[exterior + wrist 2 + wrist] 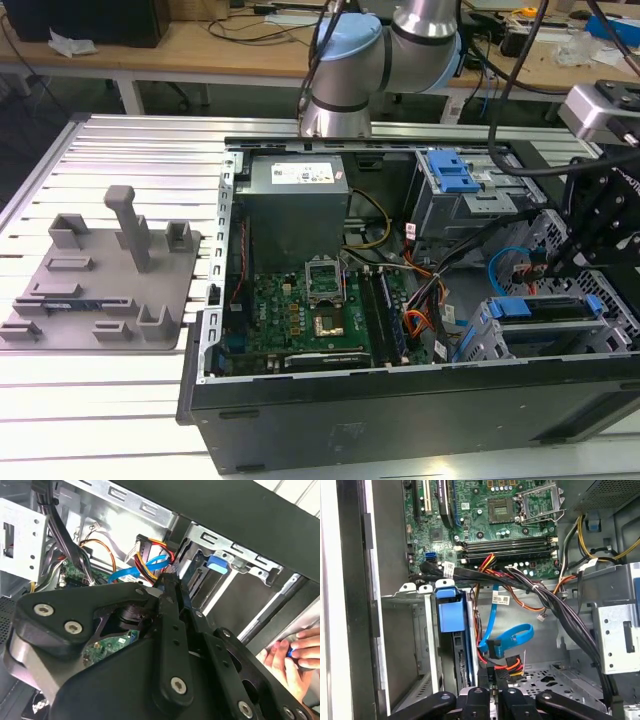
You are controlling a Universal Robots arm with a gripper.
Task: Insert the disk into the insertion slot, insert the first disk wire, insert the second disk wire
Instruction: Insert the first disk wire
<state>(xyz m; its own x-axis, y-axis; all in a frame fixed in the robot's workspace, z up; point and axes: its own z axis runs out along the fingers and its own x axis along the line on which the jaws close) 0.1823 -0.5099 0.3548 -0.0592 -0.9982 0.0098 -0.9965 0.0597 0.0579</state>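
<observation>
The disk, in its blue carrier, sits inside the insertion slot, a grey metal cage at the case's front on the exterior view's right. Just behind the disk, my gripper is down inside the case. Its black fingers are close together on a black connector. A blue flat disk wire and a red, yellow and orange disk wire meet at that connector. In the exterior view the gripper hangs above the cage's rear.
The green motherboard and grey power supply fill the case's left part in the exterior view. A taller bay with a blue latch stands behind. Black cable bundles run nearby. A grey fixture lies outside. A person's hand rests beside the case.
</observation>
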